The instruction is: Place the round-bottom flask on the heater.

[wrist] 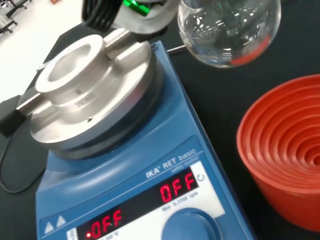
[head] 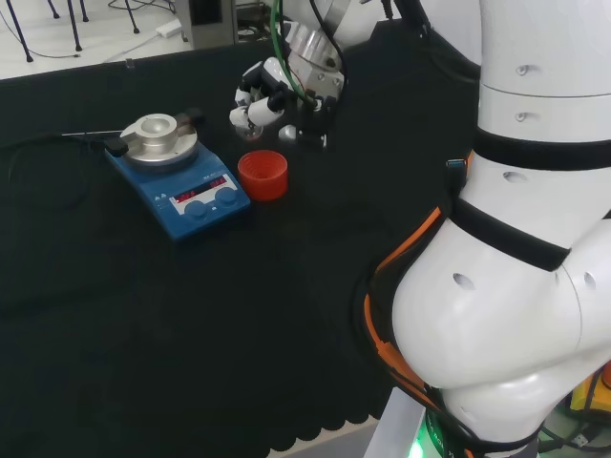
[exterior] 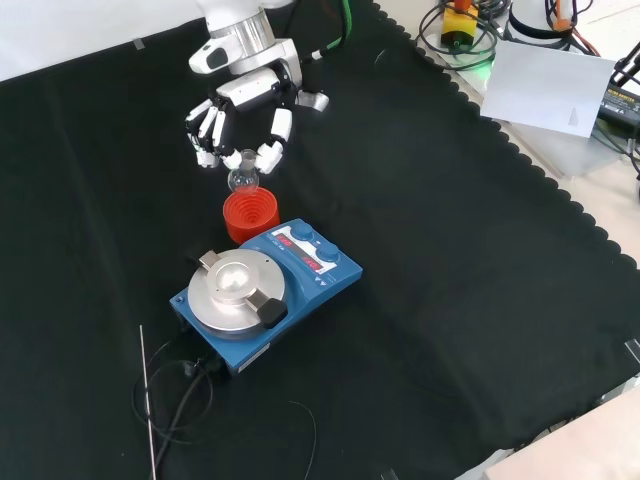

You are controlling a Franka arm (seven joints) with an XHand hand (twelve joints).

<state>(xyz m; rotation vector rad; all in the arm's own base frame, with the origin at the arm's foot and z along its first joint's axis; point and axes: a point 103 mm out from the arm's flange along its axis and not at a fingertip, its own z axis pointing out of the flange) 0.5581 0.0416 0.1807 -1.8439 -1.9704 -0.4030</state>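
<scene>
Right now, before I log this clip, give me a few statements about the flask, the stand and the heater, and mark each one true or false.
1. The hand has its fingers curled round the round-bottom flask. True.
2. The flask rests in the metal block on the heater. False: in the wrist view the flask hangs in the air, off the heater, and the block's hollow is empty.
3. The red ribbed stand has nothing sitting in it. True.
4. In the front view the stand lies on the side of the heater away from the hand. False: it stands between the hand and the heater.
5. The flask is full of dark liquid. False: its glass bulb looks clear and empty.
</scene>
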